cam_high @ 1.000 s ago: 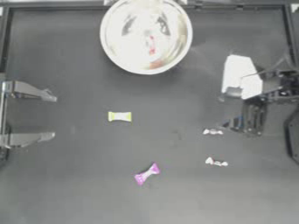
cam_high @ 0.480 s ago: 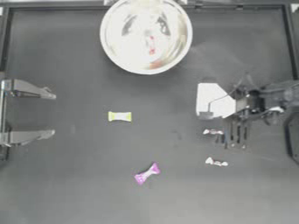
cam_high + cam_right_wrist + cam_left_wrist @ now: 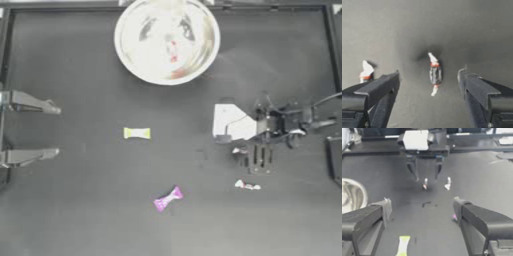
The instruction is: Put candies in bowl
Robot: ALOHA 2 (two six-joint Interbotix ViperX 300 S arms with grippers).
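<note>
The silver bowl [image 3: 137,60] stands at the table's far middle, and a red-pink candy [image 3: 174,53] lies inside it. My right gripper [image 3: 259,165] hovers open over a white red-specked candy [image 3: 240,151]. In the right wrist view that candy [image 3: 435,73] lies between the spread jaws of the right gripper [image 3: 429,72], untouched. A second white candy [image 3: 247,185] lies a little nearer the front edge; it is the white candy [image 3: 366,71] off to one side in the wrist view. A yellow-green candy [image 3: 137,132] and a purple candy [image 3: 167,198] rest mid-table. My left gripper [image 3: 422,201] waits open at the left edge.
Dark bare tabletop lies between the candies and the bowl [image 3: 352,195]. A raised frame rail [image 3: 167,5] borders the far edge behind the bowl. The left wrist view looks across at the right gripper [image 3: 424,169] and both white candies [image 3: 424,184].
The right arm has swung in from the right edge, leftward and toward the front, bringing its open gripper over the farther white candy. The candies and the left arm have not moved.
</note>
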